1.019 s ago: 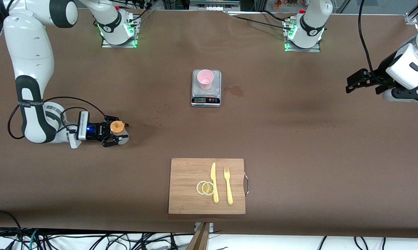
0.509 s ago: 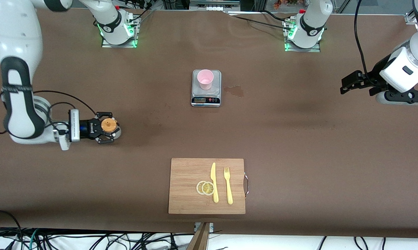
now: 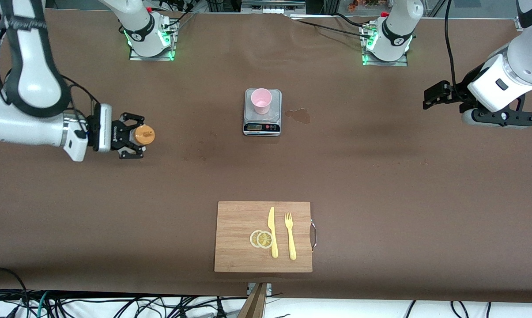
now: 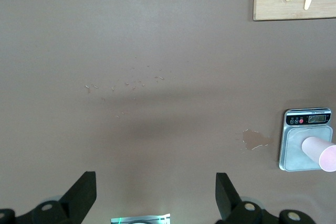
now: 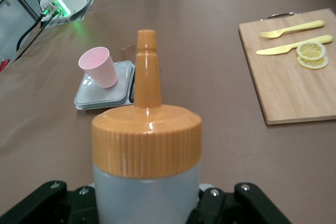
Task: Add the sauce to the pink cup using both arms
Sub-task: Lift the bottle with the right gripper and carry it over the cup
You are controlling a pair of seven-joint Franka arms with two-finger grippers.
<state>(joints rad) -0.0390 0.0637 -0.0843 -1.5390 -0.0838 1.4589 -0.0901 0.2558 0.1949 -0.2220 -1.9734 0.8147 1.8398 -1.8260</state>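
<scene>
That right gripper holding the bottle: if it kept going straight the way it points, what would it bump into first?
Probably the table top, short of the scale: seen from the right gripper, the bottle's nozzle lines up just beside the pink cup, with only bare table between. Depth is uncertain.

One pink cup point(image 3: 262, 100), one scale point(image 3: 262, 112), one sauce bottle point(image 3: 143, 134), one cutting board point(image 3: 239, 251). On the board: one knife point(image 3: 272, 232), one fork point(image 3: 290, 235), two lemon slices point(image 3: 261, 239). Two arms point(image 3: 29, 75), two grippers point(image 3: 131, 141).

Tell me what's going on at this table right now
The right hand is shut on the sauce bottle, holding it above the table toward the right arm's end. The pink cup stands on a grey scale mid-table, so nothing has been poured yet. The left hand hangs open over the left arm's end of the table, holding nothing. A cutting board with lemon slices, a knife and a fork lies nearer the front camera.
</scene>
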